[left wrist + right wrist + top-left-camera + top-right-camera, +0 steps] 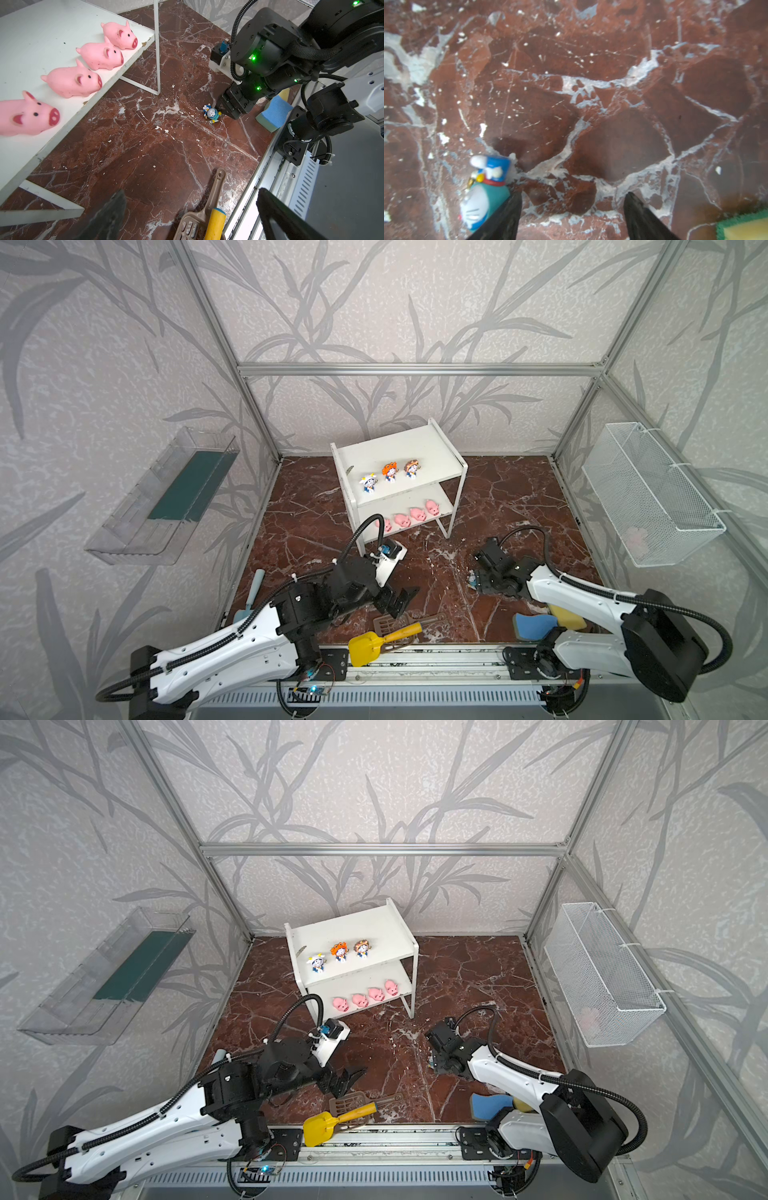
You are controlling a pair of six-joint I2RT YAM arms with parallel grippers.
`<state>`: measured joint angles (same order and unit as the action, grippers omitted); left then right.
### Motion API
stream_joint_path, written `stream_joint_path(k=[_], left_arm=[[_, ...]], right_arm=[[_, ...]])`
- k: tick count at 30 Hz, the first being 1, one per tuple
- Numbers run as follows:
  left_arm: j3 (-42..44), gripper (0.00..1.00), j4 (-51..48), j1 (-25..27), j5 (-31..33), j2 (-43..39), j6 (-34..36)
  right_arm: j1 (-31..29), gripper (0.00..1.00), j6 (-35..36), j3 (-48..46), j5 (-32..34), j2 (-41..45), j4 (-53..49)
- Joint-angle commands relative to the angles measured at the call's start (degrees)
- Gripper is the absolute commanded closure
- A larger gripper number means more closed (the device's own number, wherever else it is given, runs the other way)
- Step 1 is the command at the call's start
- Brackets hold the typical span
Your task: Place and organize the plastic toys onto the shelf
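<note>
Teal figurine just outside low, parted right pincer.

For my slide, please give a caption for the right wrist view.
Right gripper open above the marble surface; the teal figurine lies beside it, outside the jaws.
</note>
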<state>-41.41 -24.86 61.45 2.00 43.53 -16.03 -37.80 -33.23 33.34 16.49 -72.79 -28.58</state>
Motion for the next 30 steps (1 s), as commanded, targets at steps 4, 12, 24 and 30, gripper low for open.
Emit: stream_joint_path(k=[4,12,24,30], left_arm=[[0.8,0.01,0.4,0.3,1.3,-0.5,0.6],[0.6,0.01,0.0,0.5,1.6,-0.7,0.7],[0.6,0.01,-0.4,0.7,2.3,-1.1,0.8],[0.3,0.01,-1.2,0.8,2.7,-2.1,0.7]], right_arm=[[-0.8,0.22,3.3,1.0,-8.5,-1.6,6.5],[-3.0,0.22,3.7,5.6,-10.3,-4.3,6.7],[0.7,0.22,11.6,7.8,-10.7,-3.7,8.3],[2.0,0.22,14.3,11.9,-12.6,-12.6,7.8]])
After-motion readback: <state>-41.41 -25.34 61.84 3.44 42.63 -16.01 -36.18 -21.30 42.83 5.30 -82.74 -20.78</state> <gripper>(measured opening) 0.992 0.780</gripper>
